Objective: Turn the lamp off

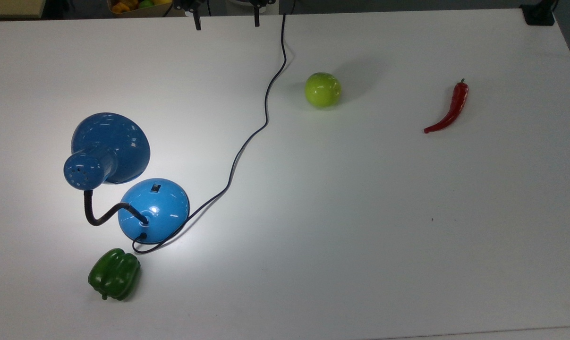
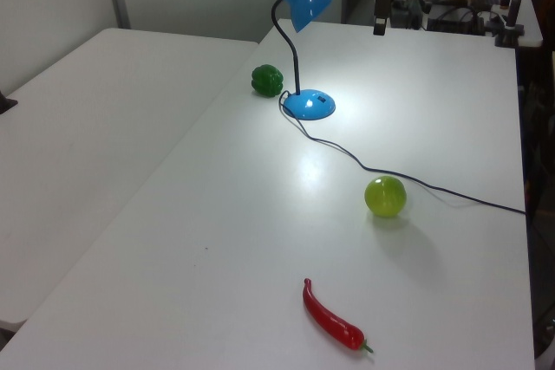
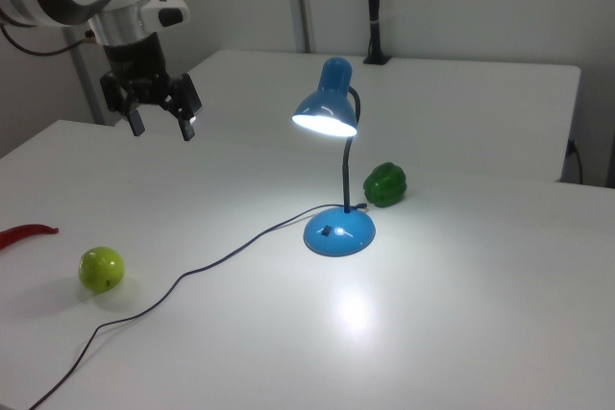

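The blue lamp (image 1: 110,146) stands at the top view's left, its cone shade over a round dome base (image 1: 153,210) with a small black switch (image 1: 156,188). It is lit: the shade (image 3: 327,108) glows in the right view and a bright patch lies on the table around the base (image 3: 339,232). Its black cord (image 1: 247,141) runs to the table's far edge. My gripper (image 1: 226,21) hangs open and empty above that far edge, well away from the lamp. In the right view the gripper (image 3: 161,127) hovers above the table to the left of the lamp.
A green bell pepper (image 1: 114,274) lies close to the lamp base. A green apple (image 1: 322,89) sits beside the cord, and a red chili (image 1: 450,111) lies at the top view's right. The white table (image 1: 360,226) has wide bare room on the right.
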You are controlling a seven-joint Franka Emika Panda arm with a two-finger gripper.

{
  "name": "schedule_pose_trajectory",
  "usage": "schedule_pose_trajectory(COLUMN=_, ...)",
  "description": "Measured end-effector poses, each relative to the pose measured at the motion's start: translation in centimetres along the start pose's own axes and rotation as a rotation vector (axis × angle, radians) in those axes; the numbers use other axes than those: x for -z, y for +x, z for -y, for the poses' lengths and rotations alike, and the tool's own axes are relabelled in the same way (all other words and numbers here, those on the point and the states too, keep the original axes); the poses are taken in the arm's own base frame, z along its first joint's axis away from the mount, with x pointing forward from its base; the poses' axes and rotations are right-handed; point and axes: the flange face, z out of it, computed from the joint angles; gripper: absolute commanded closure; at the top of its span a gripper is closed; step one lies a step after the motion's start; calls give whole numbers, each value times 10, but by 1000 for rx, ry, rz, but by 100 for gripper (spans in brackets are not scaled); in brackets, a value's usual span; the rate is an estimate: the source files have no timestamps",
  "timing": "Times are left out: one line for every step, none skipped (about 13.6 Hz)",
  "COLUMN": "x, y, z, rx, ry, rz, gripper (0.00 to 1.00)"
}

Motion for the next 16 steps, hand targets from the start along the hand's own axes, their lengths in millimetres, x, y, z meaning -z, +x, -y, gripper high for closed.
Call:
schedule_pose_trajectory(x=0, y=0, z=0, rx=-1, ry=0, rz=0, gripper=0)
schedule_pose_trajectory(x=0, y=0, z=-1, rx=-1, ry=0, rz=0, gripper=0)
schedule_pose_trajectory(x=0, y=0, z=-1, rx=-1, ry=0, rz=0, gripper=5)
schedule_pose_trajectory(x=0, y=0, z=-1, rx=-1, ry=0, rz=0, gripper=15)
schedule_pose_trajectory(x=0, y=0, z=-1, rx=0, ry=0, rz=0, gripper=27)
schedule_pose_trajectory(x=0, y=0, z=-1, rx=1, ry=0, rz=0, gripper=36)
schedule_pose_trajectory(x=0, y=0, z=-1, rx=2, ry=0, rz=0, gripper=50)
schedule_pose_trajectory(x=0, y=0, z=-1, rx=3, ry=0, rz=0, gripper=54)
schedule_pose_trajectory(x=0, y=0, z=-1, rx=4, ry=0, rz=0, gripper=58)
schedule_pose_trajectory(x=0, y=0, z=-1, rx=5, ry=0, rz=0, gripper=65)
schedule_pose_trajectory(x=0, y=0, z=-1, rx=6, ry=0, rz=0, gripper=76)
schedule_pose_trajectory(x=0, y=0, z=-1, rx=6, ry=0, rz=0, gripper=82)
schedule_pose_trajectory(x=0, y=0, z=-1, rx=11, ry=0, rz=0, gripper=83)
schedule_pose_trajectory(x=0, y=0, z=-1, rx=22, ry=0, rz=0, gripper=87)
schedule_pose_trajectory(x=0, y=0, z=-1, rx=24, ry=0, rz=0, gripper=92)
schedule_pose_trajectory(x=0, y=0, z=0, rx=23, ry=6, rz=-1, gripper=100)
